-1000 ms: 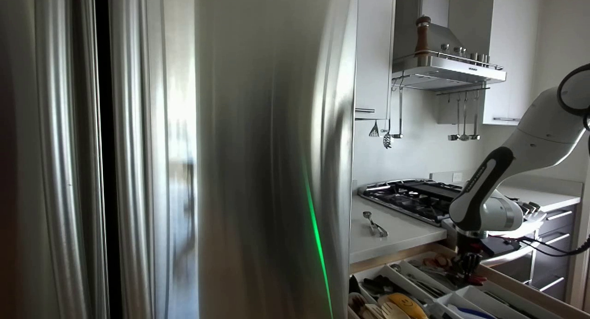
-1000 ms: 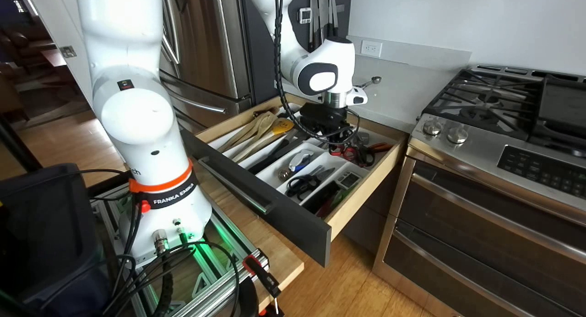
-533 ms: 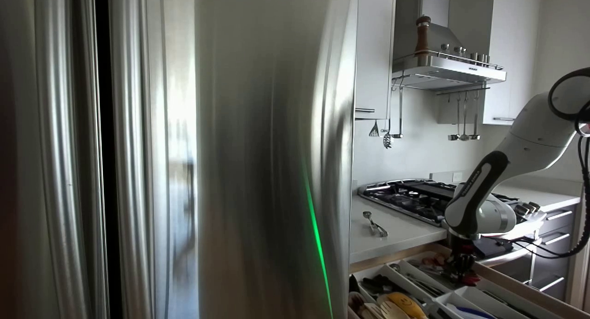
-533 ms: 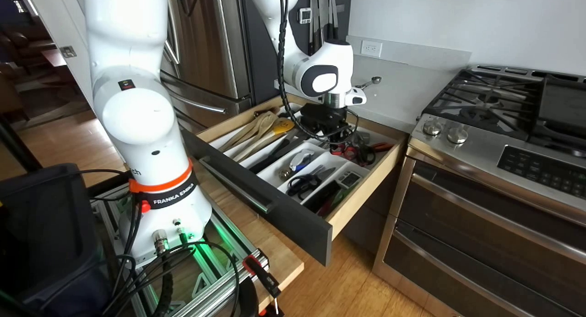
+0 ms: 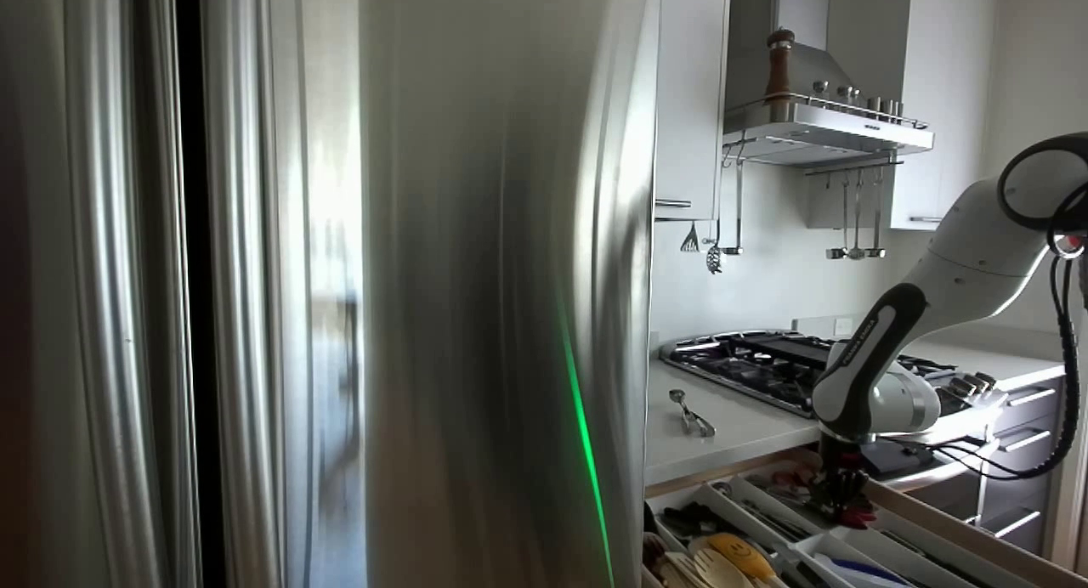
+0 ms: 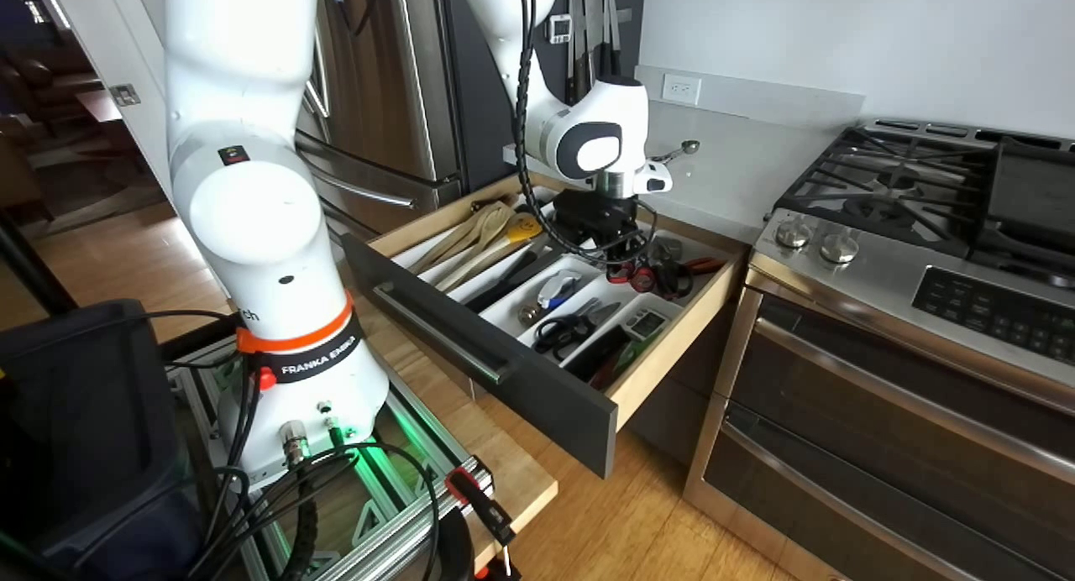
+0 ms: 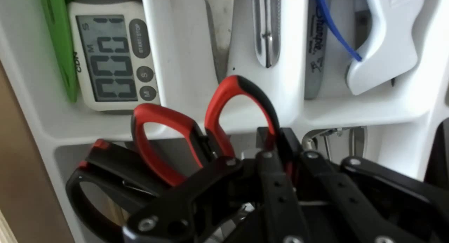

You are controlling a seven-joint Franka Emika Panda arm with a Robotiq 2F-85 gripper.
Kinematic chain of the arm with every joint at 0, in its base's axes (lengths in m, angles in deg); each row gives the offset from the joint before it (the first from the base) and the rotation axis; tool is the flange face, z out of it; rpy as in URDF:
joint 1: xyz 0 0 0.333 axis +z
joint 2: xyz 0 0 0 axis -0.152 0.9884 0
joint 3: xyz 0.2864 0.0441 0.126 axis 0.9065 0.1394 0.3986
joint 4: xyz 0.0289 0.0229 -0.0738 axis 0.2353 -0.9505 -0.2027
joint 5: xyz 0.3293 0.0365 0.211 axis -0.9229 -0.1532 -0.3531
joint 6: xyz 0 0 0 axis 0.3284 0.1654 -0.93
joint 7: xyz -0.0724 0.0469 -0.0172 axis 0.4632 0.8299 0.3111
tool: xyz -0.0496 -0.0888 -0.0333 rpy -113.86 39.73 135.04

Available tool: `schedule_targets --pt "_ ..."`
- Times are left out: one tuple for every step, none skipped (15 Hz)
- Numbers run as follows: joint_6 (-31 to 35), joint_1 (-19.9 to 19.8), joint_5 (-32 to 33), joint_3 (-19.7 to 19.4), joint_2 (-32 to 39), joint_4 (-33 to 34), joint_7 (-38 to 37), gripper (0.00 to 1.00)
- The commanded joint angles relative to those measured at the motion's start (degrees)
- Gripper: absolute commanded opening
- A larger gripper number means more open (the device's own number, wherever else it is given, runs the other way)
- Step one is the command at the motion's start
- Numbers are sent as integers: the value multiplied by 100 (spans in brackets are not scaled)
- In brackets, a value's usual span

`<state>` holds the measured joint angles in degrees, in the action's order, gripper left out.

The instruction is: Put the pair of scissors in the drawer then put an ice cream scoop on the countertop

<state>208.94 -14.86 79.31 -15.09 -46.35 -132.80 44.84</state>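
My gripper (image 7: 275,139) is shut on one handle loop of the red-and-black scissors (image 7: 212,111). The gripper hides the blades. In both exterior views the gripper (image 5: 837,494) (image 6: 617,245) is low over the rear part of the open drawer (image 5: 960,535) (image 6: 672,358), with the red handles (image 6: 620,272) just below it. I cannot tell whether the scissors rest on the drawer floor. A metal ice cream scoop (image 5: 693,414) lies on the pale countertop (image 5: 748,418) behind the drawer. It also shows partly behind the arm in an exterior view (image 6: 689,148).
Beside the scissors lie black-and-red shears (image 7: 129,169). A timer (image 7: 112,57), black-handled scissors (image 6: 561,333) and wooden spoons (image 6: 479,228) fill other compartments. Dividers stand close to the gripper. The gas hob (image 6: 890,178) is beside the drawer, and a steel fridge (image 5: 476,231) is nearby.
The arm has moved slightly toward the back of the drawer and a little lower. The drawer has slid slightly inward with it. The scoop has not moved.
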Motion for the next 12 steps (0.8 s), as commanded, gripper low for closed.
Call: schedule_targets --pt "164 -183 43 140 271 224 23 3" --pt "145 -221 25 164 292 261 40 3" --pt "128 -240 53 167 306 294 64 3" --pt "98 -253 73 174 310 323 84 3" --pt "49 -307 26 239 291 343 163 35" --pt "16 -319 38 257 266 351 195 36" --pt "-27 -350 33 305 182 332 265 43" --pt "-91 -388 19 363 70 310 365 49" --pt "-179 -459 -39 469 -52 284 515 56" --pt "-216 -524 -102 590 -226 222 681 65" --pt "-167 -624 -231 782 -434 130 931 71" --pt "-170 -717 -393 974 -600 93 1181 78"
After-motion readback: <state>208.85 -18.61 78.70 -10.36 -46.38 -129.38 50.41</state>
